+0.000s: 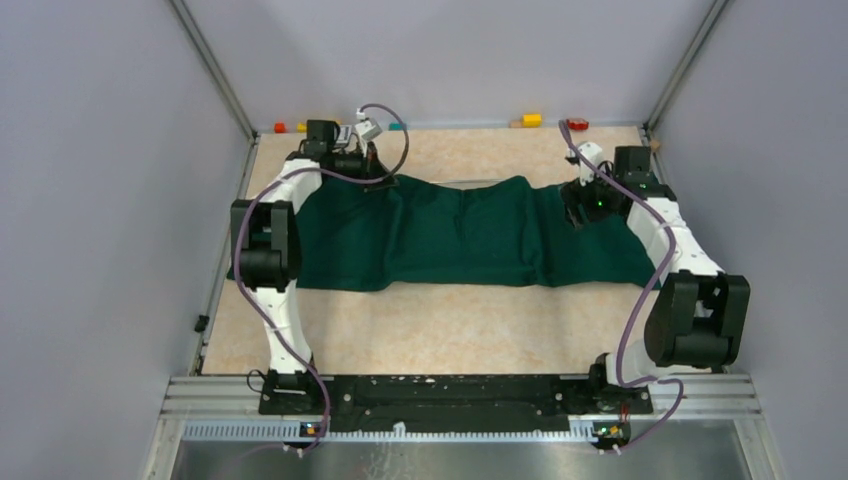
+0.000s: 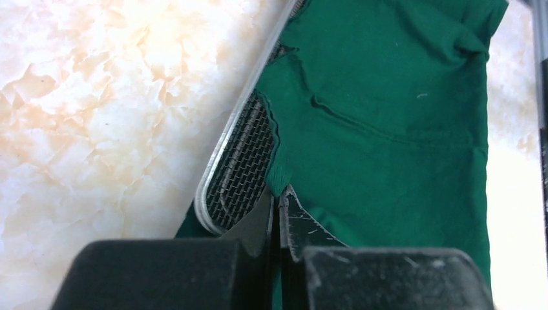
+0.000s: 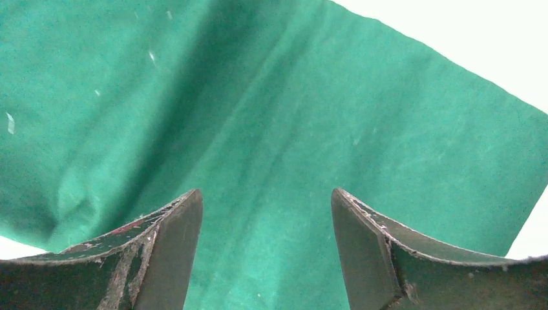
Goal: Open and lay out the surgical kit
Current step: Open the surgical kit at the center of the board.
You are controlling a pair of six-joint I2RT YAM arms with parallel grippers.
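Note:
A large dark green cloth lies spread across the table's far half, covering a lump in its middle. My left gripper is at the cloth's far edge, left of its middle. In the left wrist view it is shut on a fold of the cloth, and a corner of the silver wire-mesh tray shows where the cloth is pulled back. My right gripper hovers over the cloth's right part. In the right wrist view it is open and empty above the cloth. No steel instruments show.
Small coloured blocks lie along the far table edge. Bare marbled tabletop lies between the cloth and the arm bases. Grey walls and frame posts close in both sides.

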